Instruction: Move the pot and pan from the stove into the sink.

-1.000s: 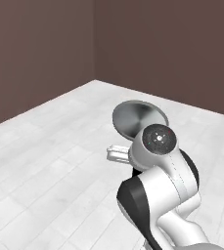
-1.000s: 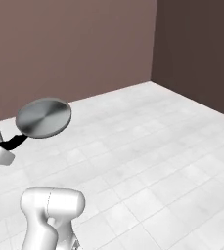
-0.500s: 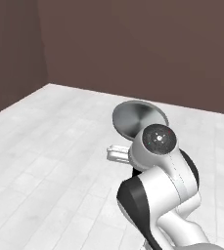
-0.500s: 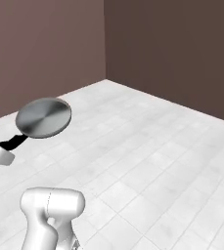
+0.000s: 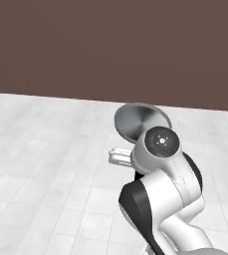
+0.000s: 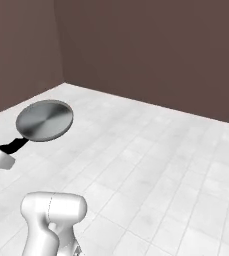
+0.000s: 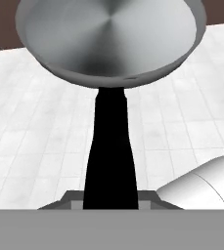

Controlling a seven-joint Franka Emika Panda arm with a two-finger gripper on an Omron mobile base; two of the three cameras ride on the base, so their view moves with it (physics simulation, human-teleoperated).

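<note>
The pan [image 5: 140,122], a shallow round silver frying pan with a long black handle [image 7: 109,151], hangs in the air above a white tiled floor. My gripper [image 7: 109,201] is shut on the near end of that handle. In the hand view the pan's bowl [image 7: 108,34] spreads across the top, held tilted with its far side raised. From the right base view the pan [image 6: 45,120] floats at the left, with the gripper [image 6: 0,156] at the left edge behind it. In the left base view the gripper [image 5: 120,157] sits just left of my arm's wrist. The pot, the stove and the sink are out of view.
White tiled floor [image 6: 151,165] stretches ahead and to both sides. Dark brown walls [image 5: 110,50] close the far end, with a room corner [image 6: 56,45] at the left. My white arm [image 5: 160,199] fills the lower right of the left base view.
The whole scene has slid left in both base views, the wall corner moving toward the left edge: the base is turning. The pan and gripper keep their place relative to the arm.
</note>
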